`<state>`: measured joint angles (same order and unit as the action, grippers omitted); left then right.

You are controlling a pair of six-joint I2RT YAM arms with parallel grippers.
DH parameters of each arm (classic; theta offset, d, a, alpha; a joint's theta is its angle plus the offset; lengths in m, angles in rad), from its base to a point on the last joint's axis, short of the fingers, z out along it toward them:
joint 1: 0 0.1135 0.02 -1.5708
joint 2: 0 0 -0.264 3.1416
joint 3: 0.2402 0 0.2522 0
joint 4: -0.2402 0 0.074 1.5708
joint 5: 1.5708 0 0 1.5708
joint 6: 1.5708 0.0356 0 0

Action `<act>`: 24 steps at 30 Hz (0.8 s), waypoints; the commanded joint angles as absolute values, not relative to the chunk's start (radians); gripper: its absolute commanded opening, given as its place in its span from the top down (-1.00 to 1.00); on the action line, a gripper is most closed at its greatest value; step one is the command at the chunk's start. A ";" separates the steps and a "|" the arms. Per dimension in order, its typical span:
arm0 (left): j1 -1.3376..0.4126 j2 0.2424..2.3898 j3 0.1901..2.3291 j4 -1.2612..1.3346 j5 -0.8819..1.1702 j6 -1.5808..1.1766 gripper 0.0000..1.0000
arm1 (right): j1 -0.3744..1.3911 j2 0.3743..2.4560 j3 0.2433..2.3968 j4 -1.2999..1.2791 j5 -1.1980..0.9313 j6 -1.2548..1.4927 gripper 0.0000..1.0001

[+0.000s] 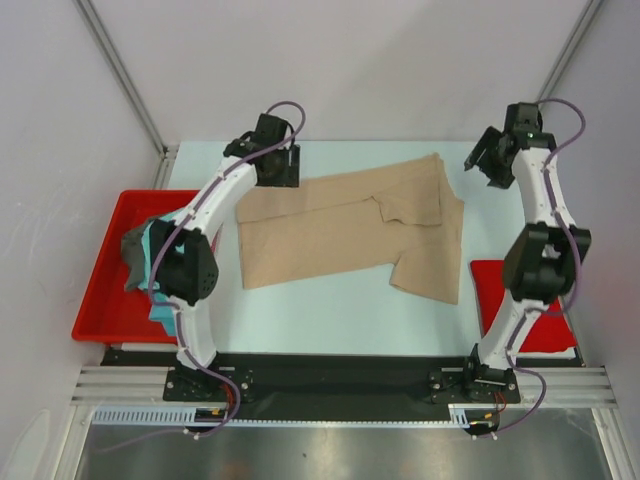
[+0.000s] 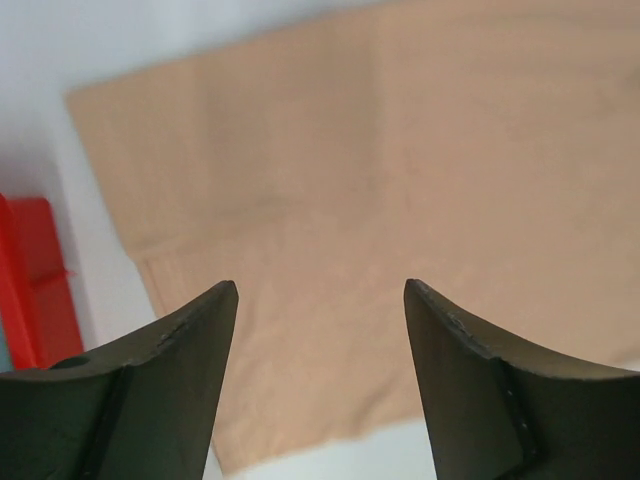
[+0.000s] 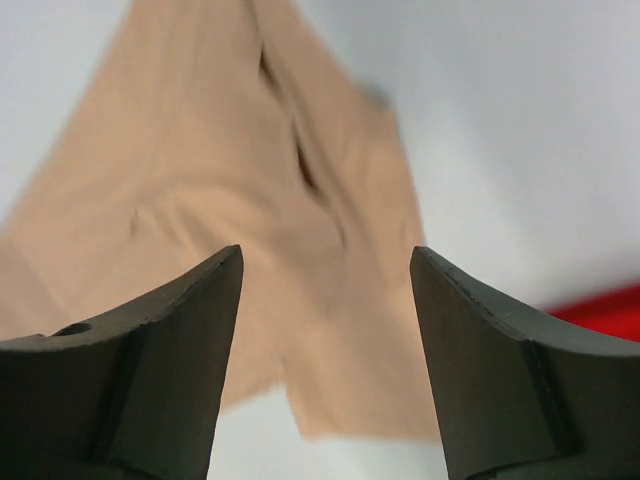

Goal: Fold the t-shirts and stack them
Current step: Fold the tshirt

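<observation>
**Tan-beige t-shirt (image 1: 340,235) part-folded on the counter (image 1: 330,315); two more wait in the red tray (image 1: 100,290)**

We judge the task to be in its early part. The big shirt lies spread across the middle of the counter. It seems to have one fold laid over it, with a sleeve poking out at the near right, so more folds are needed before it makes a neat packet.

The left hand (image 2: 320,283) hangs over the shirt's far left corner with its fingers apart and nothing between them. The right hand (image 3: 326,250) hovers just off the far right edge, its fingers likewise apart and empty.

The teal t-shirt (image 1: 157,305) and the dark grey t-shirt (image 1: 135,250) sit in the red tray at the left. They look bunched rather than folded, though the left arm (image 1: 200,250) hides much of them, so we cannot be sure. No stack exists yet.

A red mat (image 1: 490,285) lies at the right, partly under the right arm (image 1: 540,260), and may be where the stack goes. Nothing lies on the tan shirt itself.
</observation>
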<state>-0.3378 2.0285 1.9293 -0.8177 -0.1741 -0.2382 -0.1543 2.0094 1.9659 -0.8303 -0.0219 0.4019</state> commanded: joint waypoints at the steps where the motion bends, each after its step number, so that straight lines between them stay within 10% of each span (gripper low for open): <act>1: -0.390 1.858 1.742 -0.813 -0.126 -0.298 -0.46 | -0.043 1.809 1.679 -0.880 -0.002 0.413 -0.47; 13: -0.417 1.388 1.053 -0.759 -0.182 -0.512 -0.12 | 0.127 1.175 0.941 -0.779 -0.147 0.471 -0.35; 24: -0.235 1.411 0.861 -0.675 -0.184 -0.641 0.01 | 0.112 1.091 0.916 -0.861 -0.138 0.434 -0.35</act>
